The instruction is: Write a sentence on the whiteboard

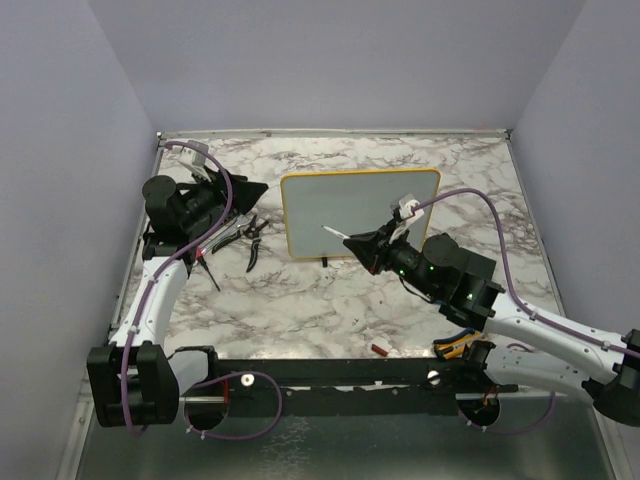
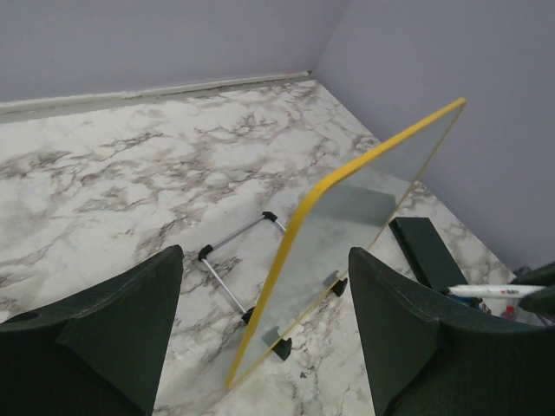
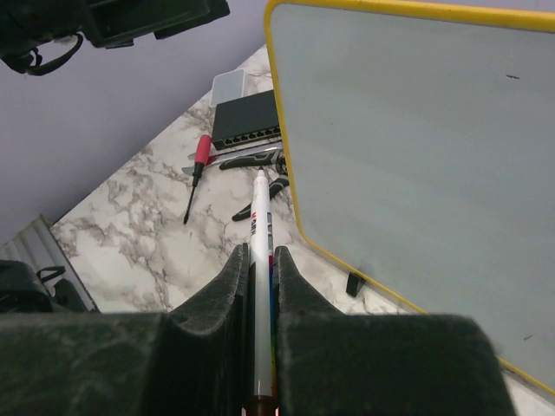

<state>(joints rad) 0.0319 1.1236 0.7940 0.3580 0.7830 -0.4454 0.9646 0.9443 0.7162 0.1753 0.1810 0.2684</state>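
The whiteboard (image 1: 360, 212) stands tilted on small black feet at the middle of the marble table, yellow frame all round. Its face (image 3: 416, 156) is blank apart from a few tiny specks; no sentence shows on it. My right gripper (image 1: 368, 243) is shut on a white marker (image 3: 259, 251), whose tip (image 1: 326, 229) points past the board's left edge, well clear of the surface. My left gripper (image 1: 248, 192) is open and empty, left of the board, seeing it edge-on (image 2: 347, 251). The marker also shows in the left wrist view (image 2: 494, 291).
Black-handled pliers (image 1: 255, 232) and a red-handled screwdriver (image 3: 198, 169) lie left of the board. A dark slab (image 3: 247, 117) and a clear plastic box (image 3: 230, 84) sit beyond them. A wire stand (image 2: 230, 260) props the board. A small red piece (image 1: 380, 349) lies near the front edge.
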